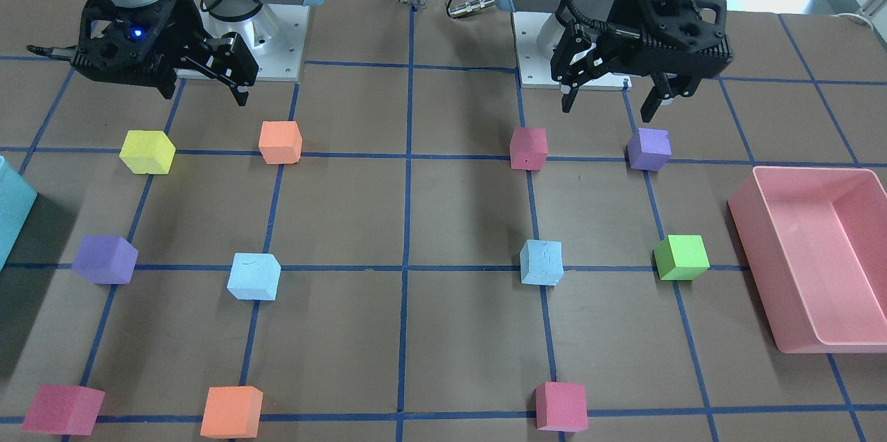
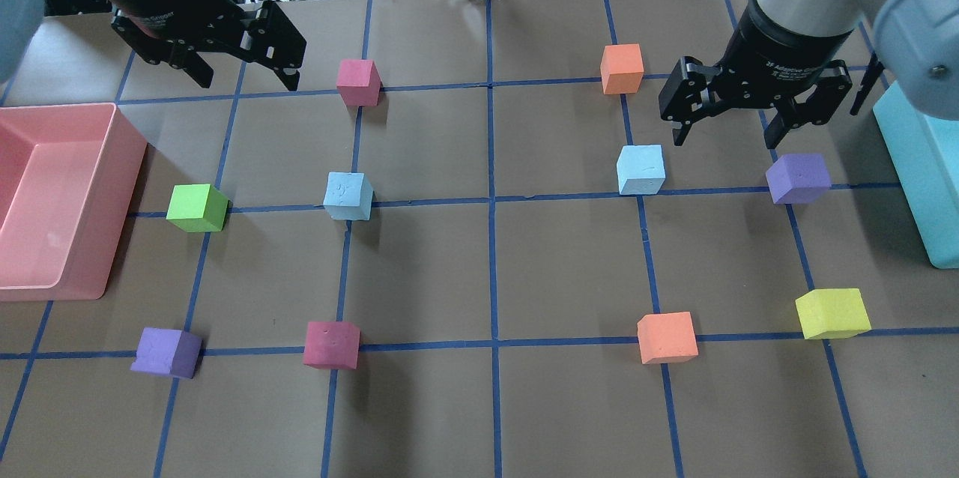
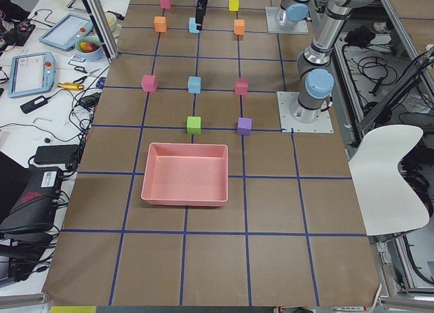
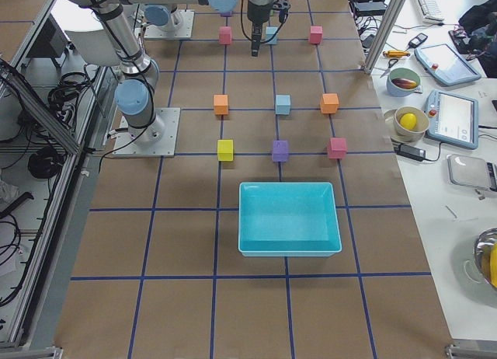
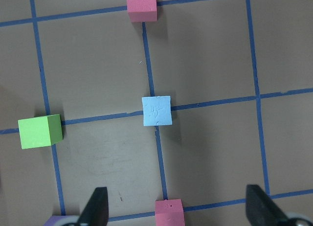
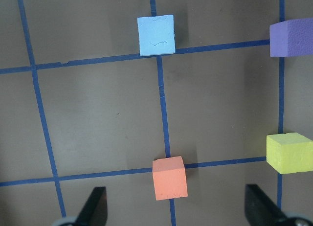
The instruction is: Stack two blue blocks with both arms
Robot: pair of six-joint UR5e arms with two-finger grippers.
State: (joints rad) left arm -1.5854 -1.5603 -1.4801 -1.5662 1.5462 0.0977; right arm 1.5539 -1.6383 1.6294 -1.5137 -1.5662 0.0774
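Two pale blue blocks sit apart on the brown table. One (image 2: 348, 195) is on my left side and also shows in the front view (image 1: 541, 262) and the left wrist view (image 5: 157, 110). The other (image 2: 640, 169) is on my right side and also shows in the front view (image 1: 254, 276) and the right wrist view (image 6: 156, 35). My left gripper (image 2: 240, 62) (image 1: 610, 106) (image 5: 176, 189) hangs open and empty above the table, away from its block. My right gripper (image 2: 727, 118) (image 1: 204, 92) (image 6: 175, 189) is open and empty, raised well short of its block.
A pink bin (image 2: 123, 163) stands at the left edge and a teal bin (image 2: 918, 186) at the right edge. Pink (image 2: 358, 81), green (image 2: 197, 207), purple (image 2: 798, 178), orange (image 2: 622, 67) and yellow (image 2: 832, 312) cubes sit on grid crossings around the blue blocks.
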